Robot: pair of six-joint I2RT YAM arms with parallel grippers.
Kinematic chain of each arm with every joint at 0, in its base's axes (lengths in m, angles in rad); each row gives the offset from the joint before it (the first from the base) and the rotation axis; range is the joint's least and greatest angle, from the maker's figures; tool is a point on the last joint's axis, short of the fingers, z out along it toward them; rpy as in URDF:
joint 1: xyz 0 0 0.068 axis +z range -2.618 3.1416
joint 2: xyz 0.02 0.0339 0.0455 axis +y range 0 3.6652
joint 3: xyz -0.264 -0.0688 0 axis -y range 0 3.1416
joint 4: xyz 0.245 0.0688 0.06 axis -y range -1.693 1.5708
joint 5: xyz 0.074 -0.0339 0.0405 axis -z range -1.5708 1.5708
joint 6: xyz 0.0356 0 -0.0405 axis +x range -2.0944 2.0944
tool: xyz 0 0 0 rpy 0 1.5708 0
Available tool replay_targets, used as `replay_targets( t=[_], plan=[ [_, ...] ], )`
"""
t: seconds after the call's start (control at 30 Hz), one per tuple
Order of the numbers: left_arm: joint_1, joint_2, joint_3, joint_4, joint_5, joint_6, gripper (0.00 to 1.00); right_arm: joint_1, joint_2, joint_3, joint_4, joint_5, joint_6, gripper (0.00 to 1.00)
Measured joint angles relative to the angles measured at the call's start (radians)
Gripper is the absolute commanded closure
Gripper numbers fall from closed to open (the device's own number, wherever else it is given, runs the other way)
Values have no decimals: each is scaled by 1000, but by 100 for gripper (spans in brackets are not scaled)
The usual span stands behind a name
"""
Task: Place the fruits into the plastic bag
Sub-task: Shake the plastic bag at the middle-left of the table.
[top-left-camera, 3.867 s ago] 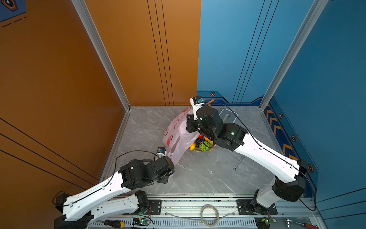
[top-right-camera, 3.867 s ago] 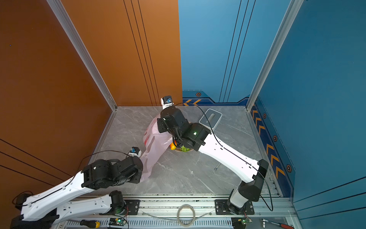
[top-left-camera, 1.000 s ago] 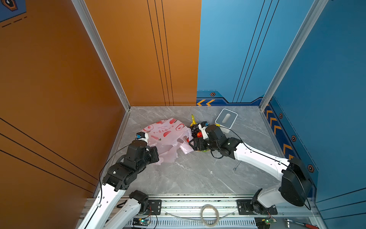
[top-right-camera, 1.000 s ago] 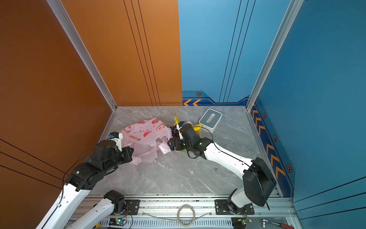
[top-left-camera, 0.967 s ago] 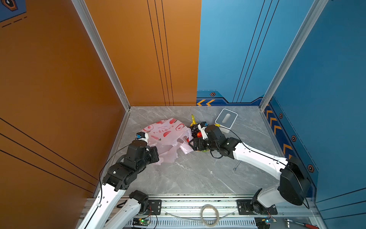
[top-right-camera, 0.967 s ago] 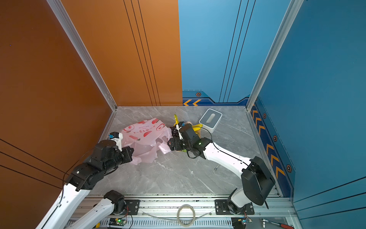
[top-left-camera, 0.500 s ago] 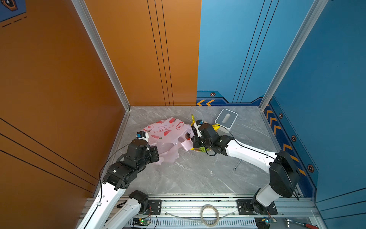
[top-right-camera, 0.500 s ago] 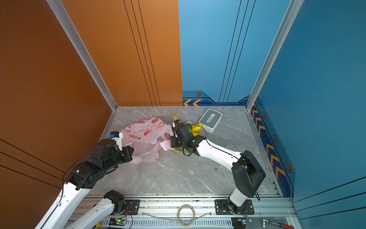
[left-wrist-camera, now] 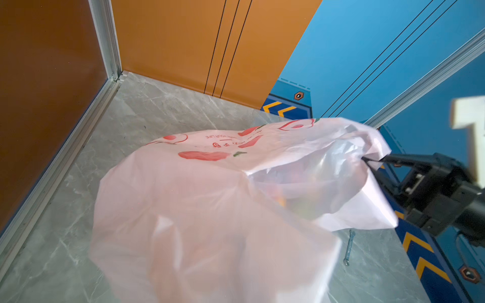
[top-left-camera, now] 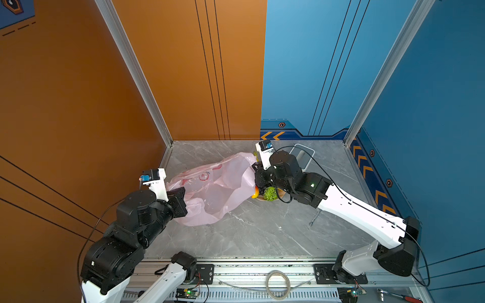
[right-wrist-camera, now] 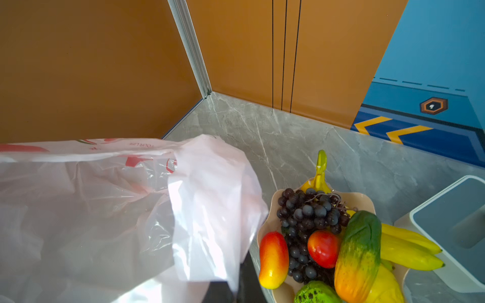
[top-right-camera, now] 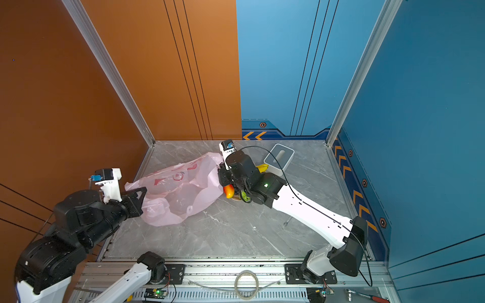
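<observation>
Two grippers held the plastic bag [top-left-camera: 210, 191] stretched between them over the grey marbled tabletop [top-left-camera: 262, 230], its lower folds sagging onto the stone. From my remote station I saw the left gripper [top-right-camera: 140, 191] clamped on the bag's edge nearest the orange side. The right gripper [left-wrist-camera: 368, 161] was pinched shut on the opposite rim. The pale-pink film, printed with red peach shapes, gaped open between them.

The fruits [right-wrist-camera: 304, 228] lay outside the bag, heaped on a beige wavy-edged plate [right-wrist-camera: 274, 199] just beside its right end and beneath the right arm's wrist. They were a dark grape bunch [right-wrist-camera: 301, 210], a red-yellow mango [right-wrist-camera: 273, 259], a red ball [right-wrist-camera: 324, 248], a green-orange papaya [right-wrist-camera: 358, 251], yellow bananas [right-wrist-camera: 409, 249], a lemon [right-wrist-camera: 385, 287] and a green bumpy fruit [right-wrist-camera: 316, 292].

A white-grey box [top-right-camera: 279, 158] stood just beside the plate, on its far side. A small wrench [top-left-camera: 314, 217] lay on bare stone near the right arm.

Orange panels [top-left-camera: 183, 78] closed the left and part of the rear. Blue panels [top-left-camera: 315, 65] closed the remainder, with yellow chevrons [top-left-camera: 273, 135] along their foot and aluminium posts [top-left-camera: 136, 70] at the corners. A rail [top-left-camera: 249, 270] carrying a coiled cable [top-left-camera: 277, 284] ran along the front edge.
</observation>
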Motion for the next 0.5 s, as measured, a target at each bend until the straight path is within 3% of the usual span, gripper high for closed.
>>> replay_targets(
  t=[0.17,0.27,0.37,0.5],
  plan=[
    [11,159,5,-61,-2,8,100,0,144,107,-7,1,-35,100],
    [67,294,44,-69,21,34,100,-4,257,187,5,1,-64,100],
    [160,433,140,-61,71,68,100,-6,369,301,34,0,-116,100],
    [197,516,332,-10,96,123,100,4,434,420,130,2,-220,100]
  ],
)
